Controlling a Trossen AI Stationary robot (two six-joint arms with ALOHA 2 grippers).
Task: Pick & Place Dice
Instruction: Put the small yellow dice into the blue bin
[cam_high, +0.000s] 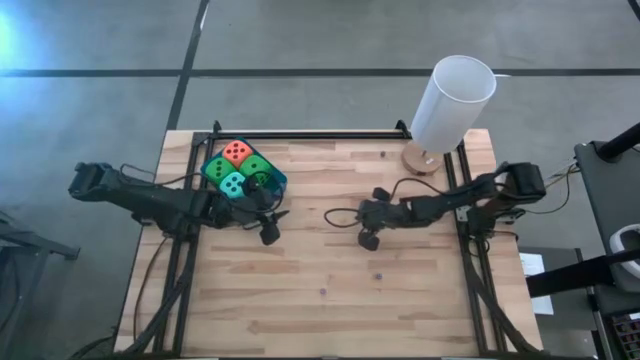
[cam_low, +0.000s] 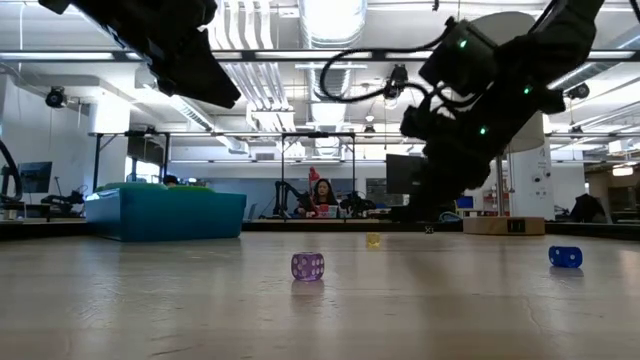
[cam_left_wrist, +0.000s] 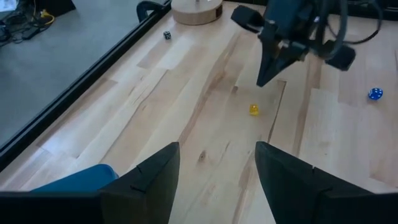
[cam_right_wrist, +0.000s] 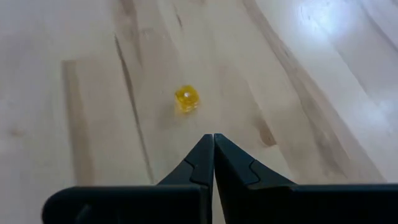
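In the high view, four dice are lying in the blue tray (cam_high: 279, 182) in the upper left part of the frame: the orange-red die (cam_high: 237, 152) at the top, one green die (cam_high: 216, 169) on the left, another green die (cam_high: 258, 167) on the right and the teal die (cam_high: 232, 185) at the bottom. They are sitting close together in a diamond shape, all with a pip face pointing up to the camera. They are cubes, so no long axis is showing.

The left gripper (cam_high: 266, 213) is hovering just below the right lower corner of the tray, with its fingers (cam_left_wrist: 154, 177) spread apart and nothing between them.

The right gripper (cam_right_wrist: 213, 138) is moving near the middle of the table (cam_high: 330, 300), its fingers pressed together, empty. A small yellow die (cam_right_wrist: 186, 99) is lying just in front of its tips. In the low view, a purple die (cam_low: 307, 266) and a blue die (cam_low: 565, 257) are also resting on the wood. A white lamp (cam_high: 449, 106) is standing at the upper right.
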